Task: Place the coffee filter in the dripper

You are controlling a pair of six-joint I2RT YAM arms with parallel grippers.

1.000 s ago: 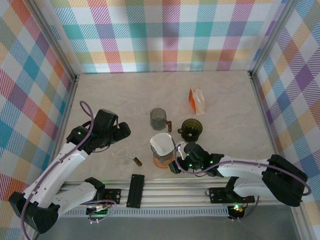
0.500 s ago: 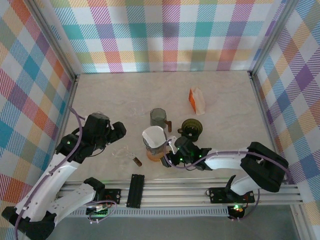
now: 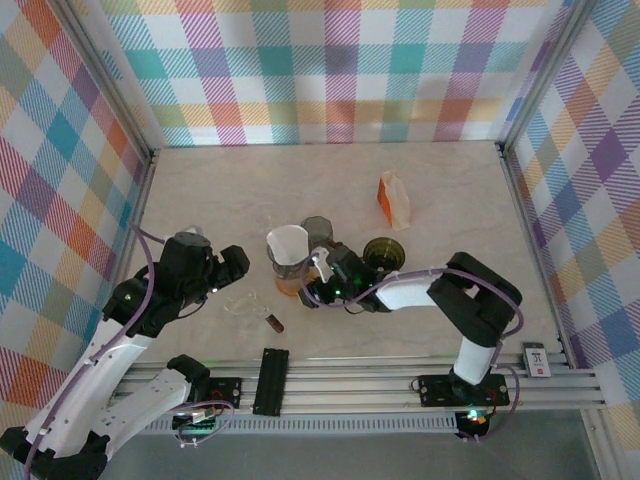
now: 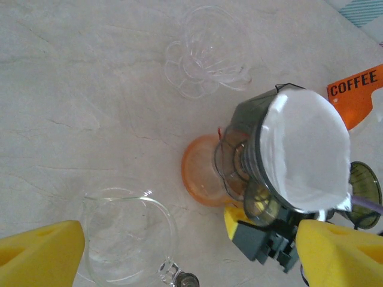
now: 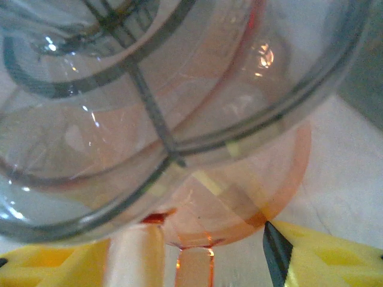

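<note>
The right gripper (image 3: 320, 289) is clamping the dripper (image 4: 241, 124) at its base so the filter (image 4: 305, 149) is resting seated inside; the left gripper (image 3: 234, 262) is hovering nearby, wide open.

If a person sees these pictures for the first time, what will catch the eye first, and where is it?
The white coffee filter stands out first: it sits in a dark dripper on an orange base, tilted, near the table's middle, with the right tool gripping the base. Behind it to the right, an orange coffee packet sits on the pale table. The left tool, open, hovers near a clear glass cup.
</note>
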